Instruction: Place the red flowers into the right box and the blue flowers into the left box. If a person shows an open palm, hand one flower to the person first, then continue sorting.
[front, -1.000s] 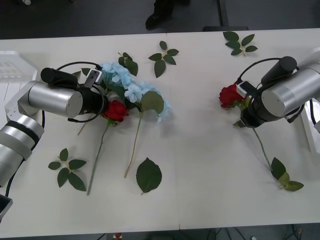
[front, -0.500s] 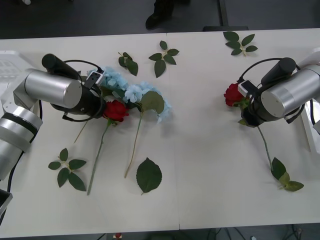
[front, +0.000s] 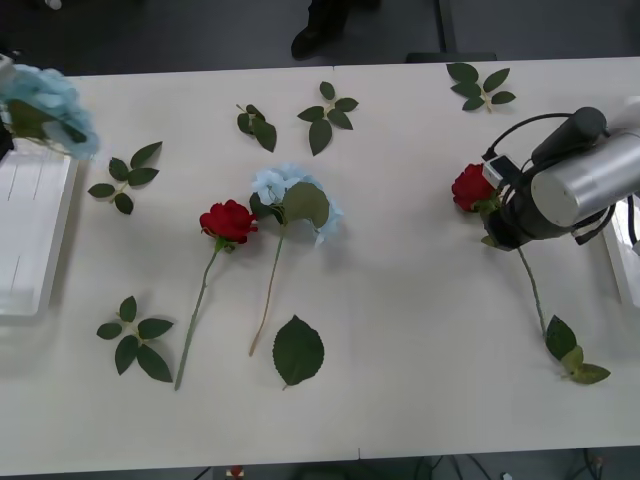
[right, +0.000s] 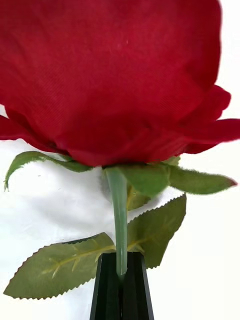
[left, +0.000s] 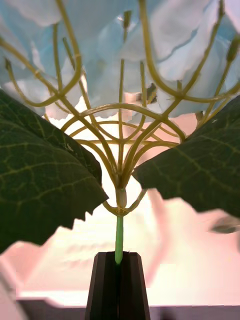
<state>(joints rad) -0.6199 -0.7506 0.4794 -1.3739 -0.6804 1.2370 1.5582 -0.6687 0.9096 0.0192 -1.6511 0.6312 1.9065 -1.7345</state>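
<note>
Over the left box (front: 30, 240), my left jaws (left: 119, 280) now clamp a blue hydrangea (front: 45, 105) lifted off the counter (front: 400, 300); right jaws (right: 121, 282) now pinch a red rose (front: 470, 187).

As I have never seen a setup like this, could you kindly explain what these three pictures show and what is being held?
This is a two-armed robot sorting artificial flowers on a white table. The wide picture looks down from above its arms. The two upright pictures come from cameras on its wrists. The right gripper, on the silver arm at the table's right, is shut on the thin green stem of a red fabric rose. The left gripper is shut on the stem of a pale blue hydrangea, carried above the white plastic tray at the table's left. Another red rose, another blue hydrangea and loose green leaves lie on the table.
</note>
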